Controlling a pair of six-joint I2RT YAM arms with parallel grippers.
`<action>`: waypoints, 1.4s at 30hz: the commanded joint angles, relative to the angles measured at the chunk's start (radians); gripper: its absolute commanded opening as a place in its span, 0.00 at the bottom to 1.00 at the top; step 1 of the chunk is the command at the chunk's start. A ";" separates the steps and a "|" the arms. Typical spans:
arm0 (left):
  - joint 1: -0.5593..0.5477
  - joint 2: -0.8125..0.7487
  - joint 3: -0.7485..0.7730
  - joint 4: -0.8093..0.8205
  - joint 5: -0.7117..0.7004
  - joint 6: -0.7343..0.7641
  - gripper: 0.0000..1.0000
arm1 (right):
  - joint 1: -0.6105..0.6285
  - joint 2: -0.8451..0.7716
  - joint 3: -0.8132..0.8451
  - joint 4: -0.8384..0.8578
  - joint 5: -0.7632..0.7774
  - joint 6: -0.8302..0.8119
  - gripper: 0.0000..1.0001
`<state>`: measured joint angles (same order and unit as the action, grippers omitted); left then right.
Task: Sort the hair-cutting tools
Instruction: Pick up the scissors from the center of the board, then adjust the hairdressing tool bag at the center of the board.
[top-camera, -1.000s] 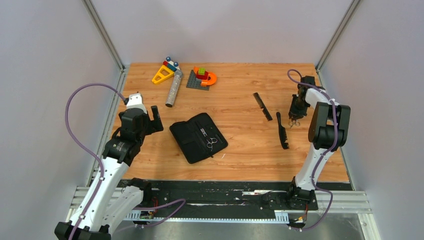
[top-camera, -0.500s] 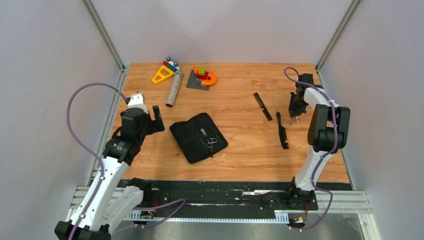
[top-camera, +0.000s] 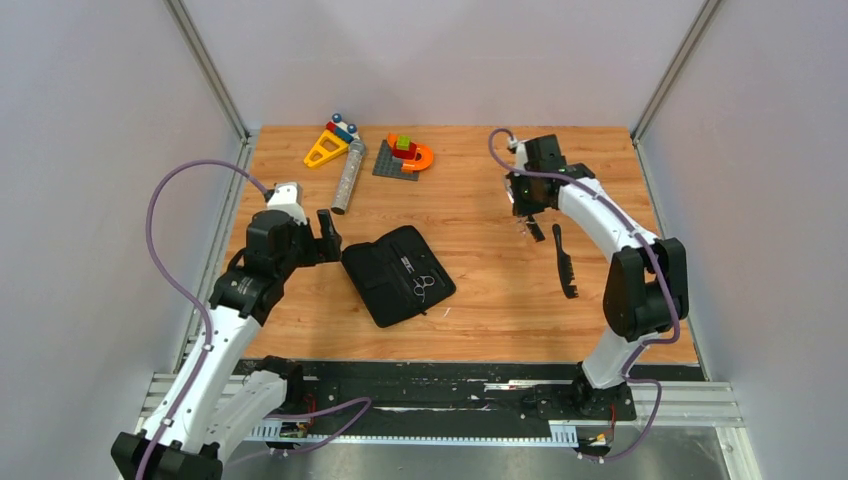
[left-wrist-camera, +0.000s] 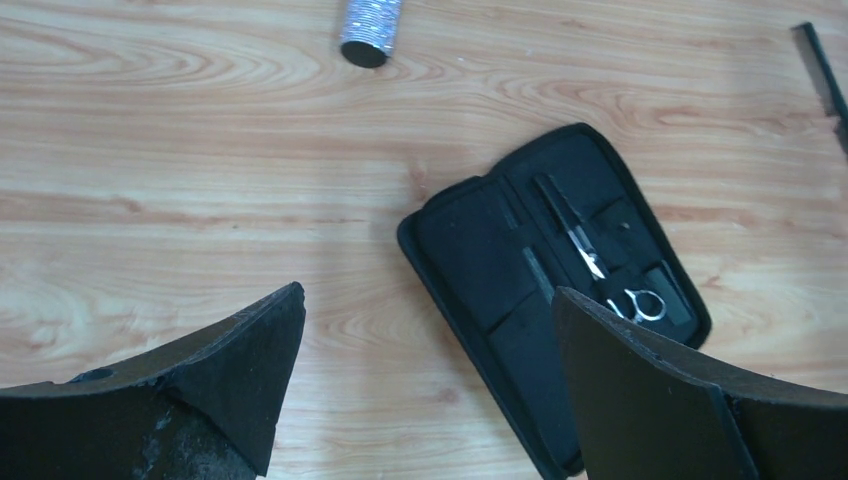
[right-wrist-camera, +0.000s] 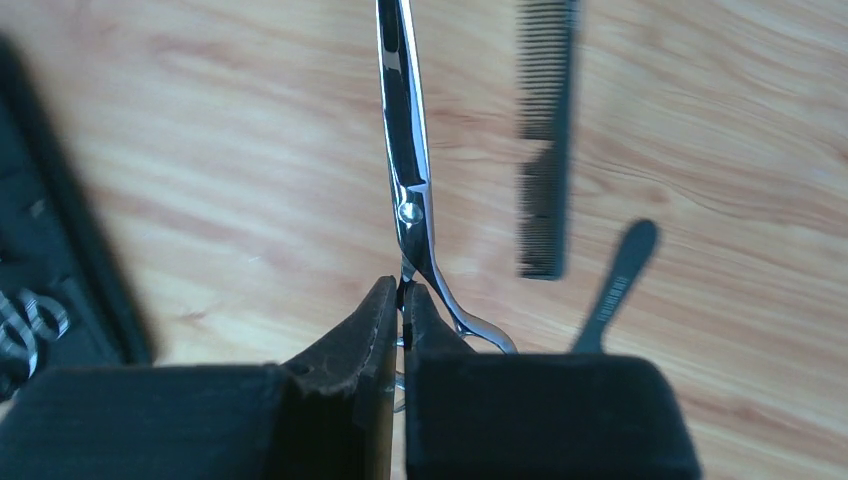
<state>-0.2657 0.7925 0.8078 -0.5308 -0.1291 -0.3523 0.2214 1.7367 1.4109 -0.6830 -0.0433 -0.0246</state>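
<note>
My right gripper (top-camera: 526, 207) is shut on slim silver scissors (right-wrist-camera: 404, 150), gripped just below the pivot, blades pointing away, held above the table. Under and beside it lies the long thin black comb (right-wrist-camera: 546, 140), partly hidden by the gripper in the top view (top-camera: 537, 233). The slightly longer black comb-like tool (top-camera: 565, 260) lies to its right; its handle shows in the right wrist view (right-wrist-camera: 615, 285). An open black case (top-camera: 397, 275) lies mid-table with a second pair of scissors (left-wrist-camera: 600, 275) in it. My left gripper (left-wrist-camera: 425, 300) is open and empty, just left of the case (left-wrist-camera: 500, 250).
A grey cylinder (top-camera: 347, 176) lies at the back left, its end in the left wrist view (left-wrist-camera: 369, 25). Colourful toy blocks (top-camera: 330, 143) and a grey plate with blocks (top-camera: 403, 156) sit at the far edge. Walls close in both sides.
My right arm has swung left from the right edge, carrying the scissors to above the thin comb. My left gripper has edged right, closer to the case.
</note>
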 joint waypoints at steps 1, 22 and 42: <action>0.006 0.038 0.057 0.068 0.148 -0.013 1.00 | 0.125 -0.085 -0.041 0.047 -0.084 -0.073 0.00; 0.003 0.459 0.254 0.228 0.745 -0.102 0.99 | 0.451 -0.246 -0.190 0.104 -0.340 -0.297 0.00; -0.163 0.452 0.171 -0.284 0.103 -0.242 1.00 | 0.445 -0.226 -0.288 0.177 -0.077 -0.166 0.00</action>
<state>-0.3855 1.2915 1.0088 -0.7174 0.1574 -0.5289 0.6716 1.5291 1.1320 -0.5869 -0.1860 -0.2440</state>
